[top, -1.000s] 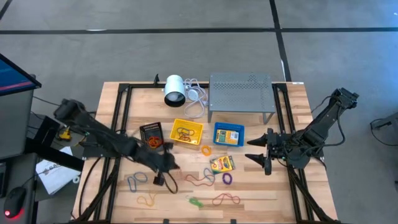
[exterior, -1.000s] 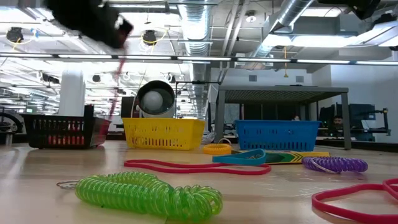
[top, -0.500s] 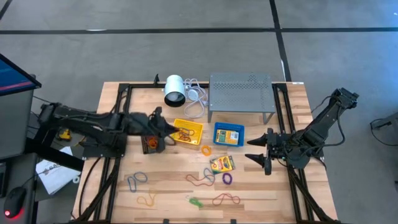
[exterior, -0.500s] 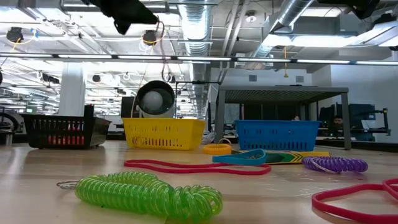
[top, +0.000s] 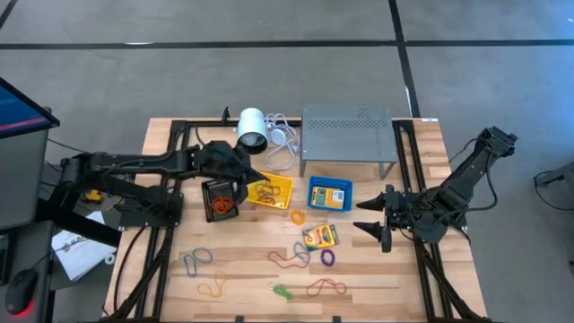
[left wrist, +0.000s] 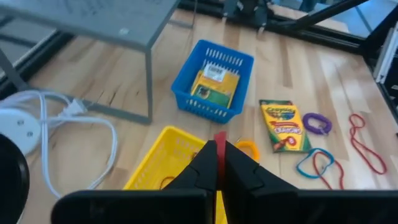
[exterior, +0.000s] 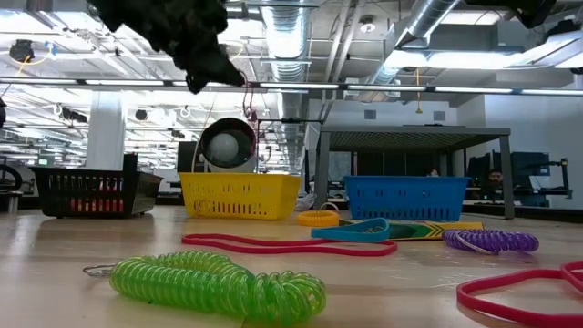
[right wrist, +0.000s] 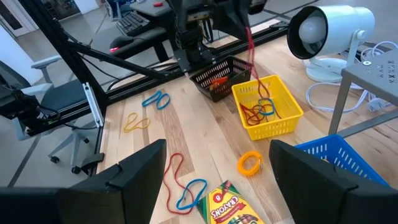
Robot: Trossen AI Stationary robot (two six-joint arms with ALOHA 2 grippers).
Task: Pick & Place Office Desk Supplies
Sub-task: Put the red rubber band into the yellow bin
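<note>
Left gripper: I've swung it from the table's front to above the yellow basket, fingers pinching a red rubber band. Right gripper: unmoved, jaws wide, empty.

floor: grey concrete, dark seams | ceiling: exposed ducts, strip lights | desks, possibly

1. Left pincer pinched on a red rubber band, dangling into the yellow basket.
2. Black basket just beside yellow one.
3. Orange ring, blue band, crayon box lie on counter.
4. Right pincer's fingers wide apart, nothing between.
</note>
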